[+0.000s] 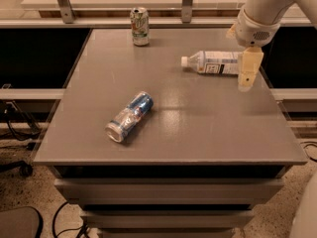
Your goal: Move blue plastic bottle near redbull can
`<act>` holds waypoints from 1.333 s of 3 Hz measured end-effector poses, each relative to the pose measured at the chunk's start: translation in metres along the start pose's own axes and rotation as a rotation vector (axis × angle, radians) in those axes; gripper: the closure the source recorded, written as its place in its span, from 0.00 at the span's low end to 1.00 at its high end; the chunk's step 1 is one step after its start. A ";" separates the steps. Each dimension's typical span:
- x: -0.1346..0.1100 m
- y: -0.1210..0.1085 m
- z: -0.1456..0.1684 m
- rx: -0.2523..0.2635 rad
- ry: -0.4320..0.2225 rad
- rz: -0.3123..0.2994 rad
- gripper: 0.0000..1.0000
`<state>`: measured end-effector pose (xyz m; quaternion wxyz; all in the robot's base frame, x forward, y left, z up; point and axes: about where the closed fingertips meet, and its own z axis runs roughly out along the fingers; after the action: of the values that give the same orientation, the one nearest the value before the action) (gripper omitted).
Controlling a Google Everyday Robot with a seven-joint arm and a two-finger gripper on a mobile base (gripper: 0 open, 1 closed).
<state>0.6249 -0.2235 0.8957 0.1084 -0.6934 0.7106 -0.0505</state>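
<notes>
- Gripper (246, 82) hangs pointing down over the right rear part of the table (198, 133), under the white arm coming in from the top right.
- The gripper is fully open; whether it has hold of anything cannot be told from this angle.
- Bottle (212, 63) lies on its side on the table, white cap pointing left, base end to the right.
- Gripper overlaps the bottle's base end in the view; touching or just in front of it cannot be told.
- Blue-and-silver can (130, 116) lies on its side left of centre towards the front, well apart from the bottle and the gripper.
- Green-and-white can (139, 26) stands upright at the rear edge, left of the bottle.
</notes>
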 end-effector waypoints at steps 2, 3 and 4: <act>-0.023 -0.012 0.034 -0.037 -0.053 -0.030 0.18; -0.030 -0.009 0.043 -0.062 -0.068 -0.032 0.40; -0.033 -0.007 0.046 -0.075 -0.073 -0.026 0.64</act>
<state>0.6422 -0.1868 0.8555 0.1077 -0.7074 0.6986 0.0000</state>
